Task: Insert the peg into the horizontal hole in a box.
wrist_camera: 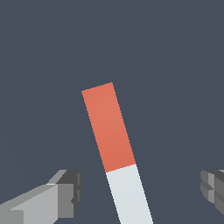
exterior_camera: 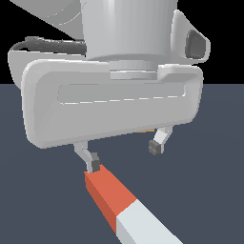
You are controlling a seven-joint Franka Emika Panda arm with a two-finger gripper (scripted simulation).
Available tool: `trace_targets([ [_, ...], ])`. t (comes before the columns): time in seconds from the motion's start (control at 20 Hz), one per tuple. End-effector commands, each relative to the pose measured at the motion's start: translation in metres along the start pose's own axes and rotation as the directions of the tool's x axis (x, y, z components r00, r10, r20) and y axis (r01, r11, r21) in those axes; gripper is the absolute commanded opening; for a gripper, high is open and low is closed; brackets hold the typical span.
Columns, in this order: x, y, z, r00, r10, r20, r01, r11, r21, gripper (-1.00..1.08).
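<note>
The peg lies flat on the dark floor, its red-orange half pointing away and its white half running out of frame. My gripper hangs open just above it. One fingertip is close over the peg's red end and the other fingertip stands well off to the exterior view's right. In the wrist view the peg runs between the two spread fingers, touching neither. The box is almost wholly hidden behind my hand; only a thin tan sliver shows under it. The horizontal hole is hidden.
The large grey hand body fills most of the exterior view and blocks what lies behind it. Dark grey-blue floor surrounds the peg.
</note>
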State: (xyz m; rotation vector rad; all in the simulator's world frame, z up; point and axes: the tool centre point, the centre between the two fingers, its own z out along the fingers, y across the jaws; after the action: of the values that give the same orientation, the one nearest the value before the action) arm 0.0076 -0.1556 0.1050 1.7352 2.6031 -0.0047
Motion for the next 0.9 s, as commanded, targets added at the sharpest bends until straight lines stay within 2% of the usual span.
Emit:
trace_targets([
  [0.0, -0.012, -0.001, 0.007, 0.999, -0.051, -0.003, 0.051, 0.999, 0.0, 1.0],
  [0.45, -0.051, 0.0, 0.027, 0.979, -0.205, -0.01, 0.205, 0.979, 0.0, 1.0],
  [0.85, -0.068, 0.003, 0.036, 0.962, -0.273, -0.013, 0.273, 0.962, 0.001, 1.0],
])
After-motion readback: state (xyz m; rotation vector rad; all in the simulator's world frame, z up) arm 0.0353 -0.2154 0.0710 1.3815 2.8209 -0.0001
